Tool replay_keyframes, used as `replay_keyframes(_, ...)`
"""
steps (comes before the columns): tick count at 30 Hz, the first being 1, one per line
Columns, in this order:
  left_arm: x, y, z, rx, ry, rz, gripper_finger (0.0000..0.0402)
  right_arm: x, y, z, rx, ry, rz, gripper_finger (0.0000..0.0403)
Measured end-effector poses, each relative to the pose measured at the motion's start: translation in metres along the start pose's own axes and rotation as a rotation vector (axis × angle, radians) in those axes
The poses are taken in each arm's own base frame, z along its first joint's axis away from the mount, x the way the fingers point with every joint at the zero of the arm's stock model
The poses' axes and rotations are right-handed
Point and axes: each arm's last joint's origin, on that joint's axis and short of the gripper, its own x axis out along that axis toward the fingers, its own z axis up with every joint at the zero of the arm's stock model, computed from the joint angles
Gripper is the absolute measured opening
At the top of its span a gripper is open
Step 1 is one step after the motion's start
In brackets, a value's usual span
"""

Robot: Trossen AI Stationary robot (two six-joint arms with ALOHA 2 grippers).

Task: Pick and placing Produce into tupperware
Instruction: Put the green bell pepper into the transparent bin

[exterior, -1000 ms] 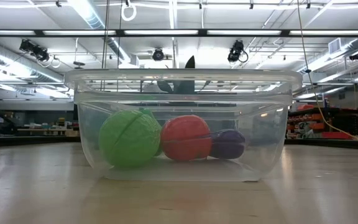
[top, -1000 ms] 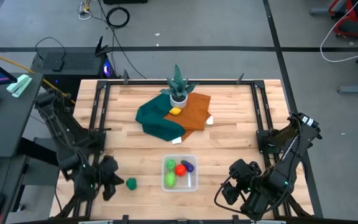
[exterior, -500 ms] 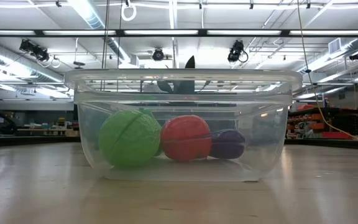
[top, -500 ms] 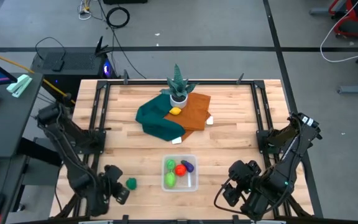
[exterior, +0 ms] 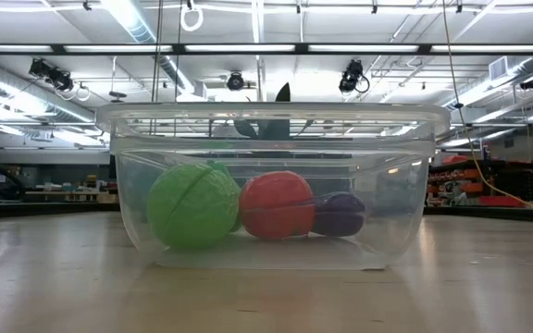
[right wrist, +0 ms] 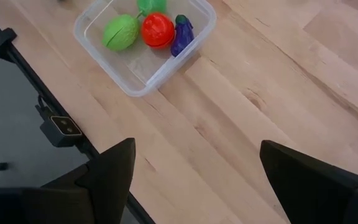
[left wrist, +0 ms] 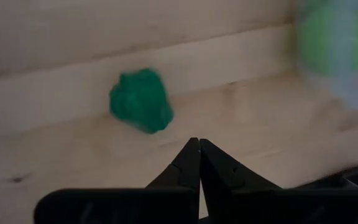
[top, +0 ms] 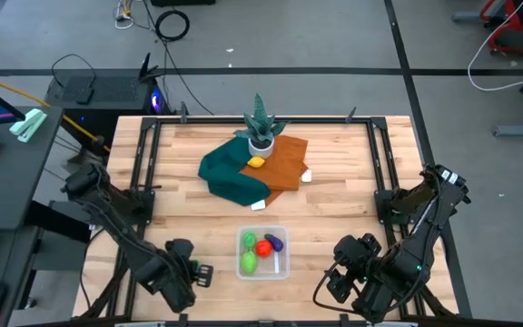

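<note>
Jaws of the left gripper [left wrist: 194, 155] are clenched together with nothing between them, low at the near edge of the desk [top: 334, 204]; a dark green toy [left wrist: 140, 101] lies on the wood just ahead of their tips. Beyond it, toward the right gripper [top: 357, 272], whose jaws stand released and spread, sits the tupperware [top: 262, 252] holding a light green piece [right wrist: 120, 32], a red piece [right wrist: 157, 30] and a purple piece [right wrist: 181, 34]. Farther off, a yellow piece [top: 256, 163] rests on an orange cloth [top: 280, 162] beside a teal cloth [top: 227, 175] and a potted plant [top: 261, 123].

Left gripper [top: 198, 272] moved toward tub [top: 280, 269], now covering dark green piece [left wrist: 140, 101].
</note>
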Motion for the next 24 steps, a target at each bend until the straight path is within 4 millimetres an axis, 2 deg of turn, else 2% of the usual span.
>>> replay_keyframes(5,0.017,-0.002,-0.010,-0.017,0.027,0.035,0.0024,-0.001,0.000,-0.002,0.009,0.003,0.003,0.0309)
replay_keyframes(8,0.022,-0.006,-0.014,-0.021,0.041,0.012,0.0052,-0.001,0.000,-0.002,0.015,0.004,0.003,0.0309)
replay_keyframes(19,0.021,-0.001,-0.013,-0.017,0.010,0.043,0.0240,-0.001,0.000,-0.003,-0.046,0.022,0.002,0.0309)
replay_keyframes(24,0.021,0.004,-0.010,-0.015,-0.035,0.086,0.0297,-0.001,0.000,-0.003,-0.054,0.034,0.001,0.0309)
